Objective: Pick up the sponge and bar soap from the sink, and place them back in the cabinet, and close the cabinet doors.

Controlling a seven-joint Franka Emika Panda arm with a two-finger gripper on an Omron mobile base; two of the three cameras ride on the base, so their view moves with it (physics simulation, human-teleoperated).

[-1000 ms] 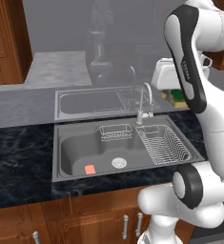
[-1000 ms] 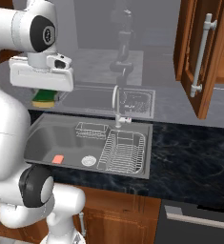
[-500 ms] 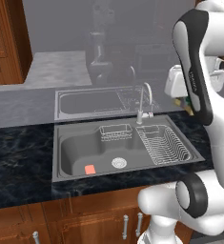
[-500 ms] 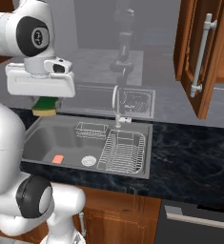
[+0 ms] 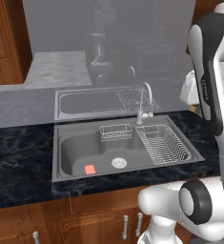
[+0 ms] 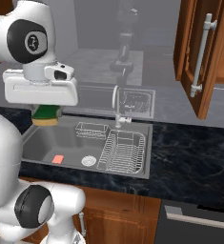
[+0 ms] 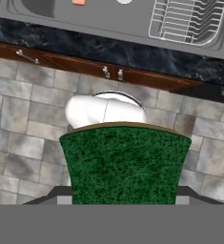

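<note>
Base views flank arm, share sink; hand view looks floorward.

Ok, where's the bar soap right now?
The bar soap lies on the sink floor, front-left in the left base view, left of the round drain.

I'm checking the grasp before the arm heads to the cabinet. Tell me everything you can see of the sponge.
The sponge is a flat block with a rough, dark green face and a thin yellowish edge. It sits clamped in the gripper, lifted clear of the sink and hanging in the air, seen against its back-left corner in the right base view. In the hand view its green face looms close, with the floor tiles far below. Nothing else touches it.
</note>
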